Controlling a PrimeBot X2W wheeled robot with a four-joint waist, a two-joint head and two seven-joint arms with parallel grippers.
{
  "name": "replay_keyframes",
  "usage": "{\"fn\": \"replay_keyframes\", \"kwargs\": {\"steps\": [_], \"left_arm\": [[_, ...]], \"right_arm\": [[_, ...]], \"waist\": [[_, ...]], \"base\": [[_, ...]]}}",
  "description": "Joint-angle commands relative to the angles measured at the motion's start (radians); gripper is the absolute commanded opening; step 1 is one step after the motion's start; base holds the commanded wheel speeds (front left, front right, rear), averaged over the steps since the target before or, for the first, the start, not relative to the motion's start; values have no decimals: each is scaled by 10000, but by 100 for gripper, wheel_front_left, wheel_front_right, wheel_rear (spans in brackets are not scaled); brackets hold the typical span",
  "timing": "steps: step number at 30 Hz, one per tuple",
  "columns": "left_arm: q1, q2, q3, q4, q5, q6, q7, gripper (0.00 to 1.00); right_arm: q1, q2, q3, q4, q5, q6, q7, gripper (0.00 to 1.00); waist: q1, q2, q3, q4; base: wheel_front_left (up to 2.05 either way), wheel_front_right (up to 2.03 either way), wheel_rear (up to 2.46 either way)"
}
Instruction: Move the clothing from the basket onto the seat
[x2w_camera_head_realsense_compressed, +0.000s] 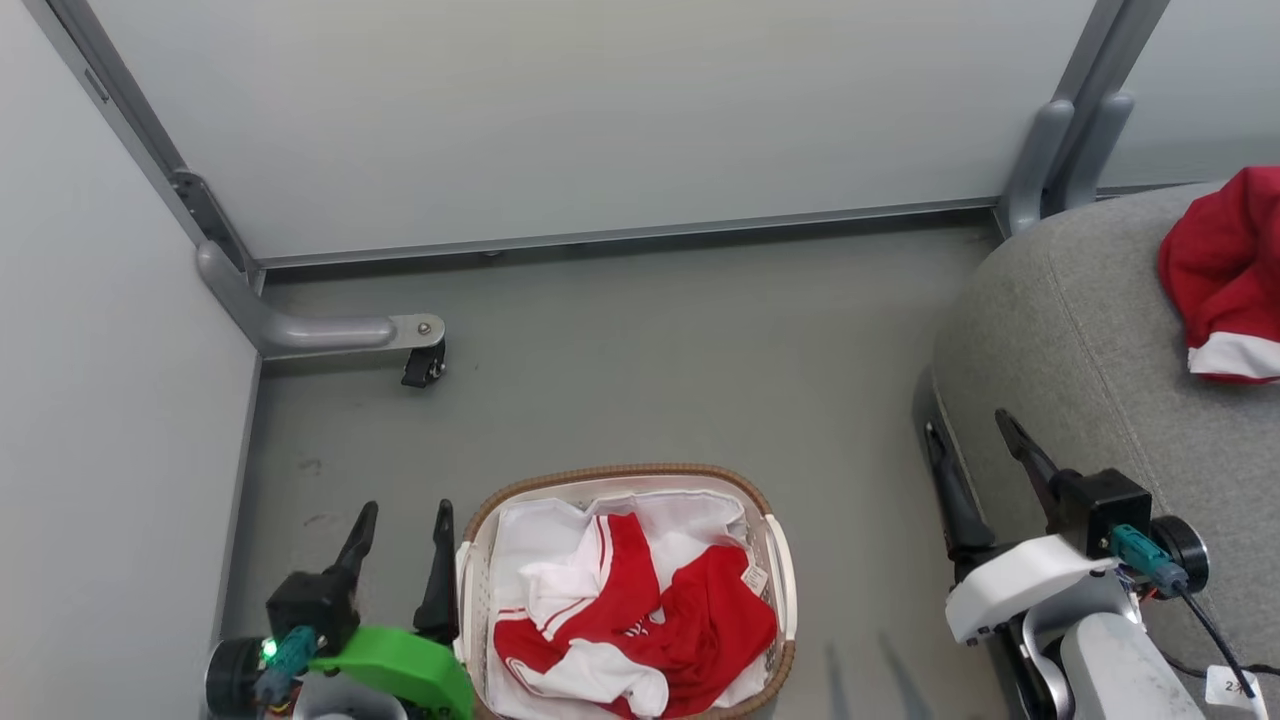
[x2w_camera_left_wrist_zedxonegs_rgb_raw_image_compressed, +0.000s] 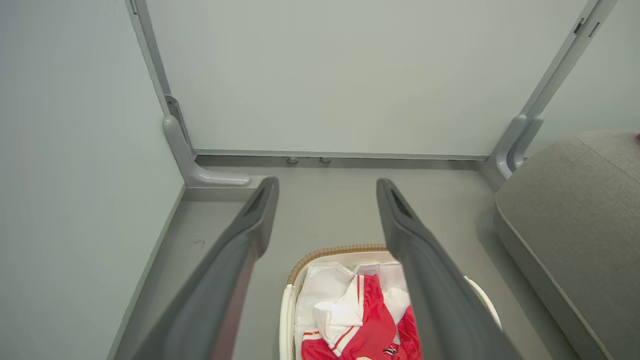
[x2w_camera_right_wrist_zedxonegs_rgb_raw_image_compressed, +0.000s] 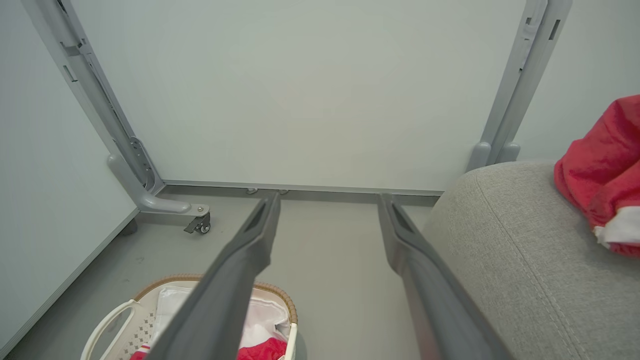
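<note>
Left claw (x2w_camera_head_realsense_compressed: 406, 506) stands just left of the basket (x2w_camera_head_realsense_compressed: 620, 470), its two dark fingers spread wide with nothing between them, tips pointing toward the far wall panel (x2w_camera_head_realsense_compressed: 600, 120). Right claw (x2w_camera_head_realsense_compressed: 966, 422) is well to the right of the basket, likewise spread and empty, at the edge of the seat (x2w_camera_head_realsense_compressed: 1080, 330) that faces the basket.

The basket sits on the grey floor (x2w_camera_head_realsense_compressed: 650, 340). Inside it the clothing (x2w_camera_head_realsense_compressed: 700, 620) lies crumpled: red fabric with white bands, a small tag showing on its right side. It rests on a white liner (x2w_camera_head_realsense_compressed: 530, 540) that bunches up at the basket's far end. A red garment (x2w_camera_head_realsense_compressed: 1220, 260) with a white hem lies on the seat, far to the right of the basket and beyond it.

Beyond the basket to its left, a caster wheel (x2w_camera_head_realsense_compressed: 423, 365) sits under a grey frame foot in the corner of the panels. In the left wrist view the basket's far rim shows between that claw's fingers.
</note>
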Motion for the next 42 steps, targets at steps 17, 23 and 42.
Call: {"fn": "replay_keyframes", "kwargs": {"steps": [17, 23, 42], "left_arm": [[-3876, 50, -5008, 4454, -409, -163, 23, 100], [-4849, 279, -6710, 5678, -899, -155, 107, 100], [-6861, 1156, -8970, 7856, -1549, -155, 209, 100]], "right_arm": [[-2021, -28, 160, -743, -79, -10, -25, 100], [-2606, -27, 662, -1060, 184, -10, -25, 100], [-3503, -19, 1664, -2145, 1139, -10, -25, 100]], "waist": [[1, 0, 3693, -1271], [1, 0, 5029, -2007], [1, 0, 7465, -3511]], "base": [[0, 0, 0], [0, 0, 0], [0, 0, 0]]}}
